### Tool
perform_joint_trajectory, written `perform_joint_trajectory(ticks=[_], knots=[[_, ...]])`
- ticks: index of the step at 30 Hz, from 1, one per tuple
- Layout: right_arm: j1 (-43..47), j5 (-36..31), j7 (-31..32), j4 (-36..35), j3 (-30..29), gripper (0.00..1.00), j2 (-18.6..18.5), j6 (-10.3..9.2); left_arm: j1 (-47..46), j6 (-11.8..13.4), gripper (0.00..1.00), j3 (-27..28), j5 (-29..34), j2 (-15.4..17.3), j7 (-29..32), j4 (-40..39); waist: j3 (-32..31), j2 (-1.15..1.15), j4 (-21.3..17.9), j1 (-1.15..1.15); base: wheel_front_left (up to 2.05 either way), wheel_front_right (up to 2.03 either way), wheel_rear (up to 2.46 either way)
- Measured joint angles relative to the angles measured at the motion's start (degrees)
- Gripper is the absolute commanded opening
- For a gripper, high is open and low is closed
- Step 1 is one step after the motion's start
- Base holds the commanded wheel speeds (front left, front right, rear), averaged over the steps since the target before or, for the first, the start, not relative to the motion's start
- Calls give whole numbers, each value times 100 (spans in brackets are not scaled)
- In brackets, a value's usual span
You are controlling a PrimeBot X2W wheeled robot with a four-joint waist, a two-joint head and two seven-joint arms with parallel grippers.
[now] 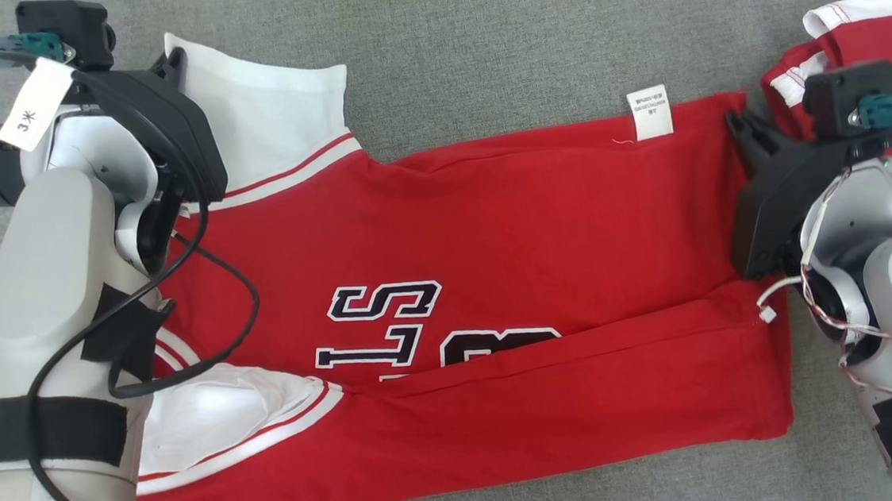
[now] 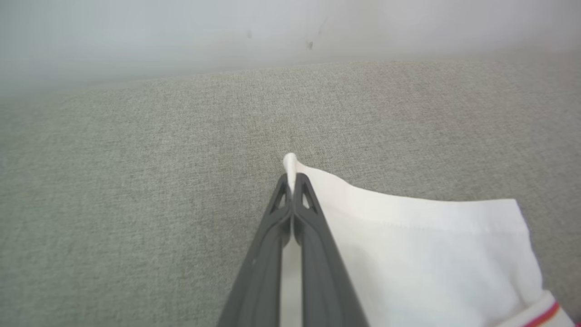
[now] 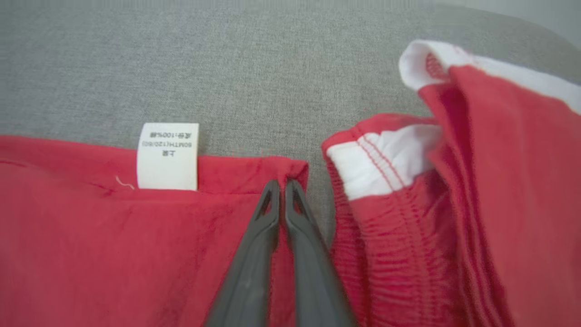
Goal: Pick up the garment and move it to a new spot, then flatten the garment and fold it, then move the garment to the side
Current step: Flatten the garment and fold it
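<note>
Left jaws: pressed together, pinching the far corner of the white sleeve. Right jaws: pressed together on the far hem corner of the jersey, where the cloth puckers; judged a pinch.

Both grips sit on the far edge, one at each end, probably so that edge can be drawn toward the robot as one straight fold. The near edge already lies folded up over the lettering.

The jersey lies flat on the grey surface, stretched between the two sets of jaws. A label sits near the right jaws. A second red garment lies just beside the hem, not touching.
</note>
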Motion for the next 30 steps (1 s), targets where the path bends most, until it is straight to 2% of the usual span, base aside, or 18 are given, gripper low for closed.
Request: perform_joint_trajectory(ticks=[12,17,23,30], knots=[[-220,-8,-498,-189,7,0,30,0,-132,-7,0,155,-133,96,-598,15,-138,0,25,0,0,0,0],[-279,-20,-592,-36,-29,0,33,1,-135,1,0,232,-133,189,-833,43,-256,0,37,0,0,0,0],[-796,1,-705,342,-31,0,179,5,-243,110,0,240,-58,379,-1068,47,-238,0,-7,0,0,0,0],[-1071,3,-882,569,-49,0,137,62,-449,162,0,168,-20,244,-1382,21,-130,0,8,0,0,0,0]])
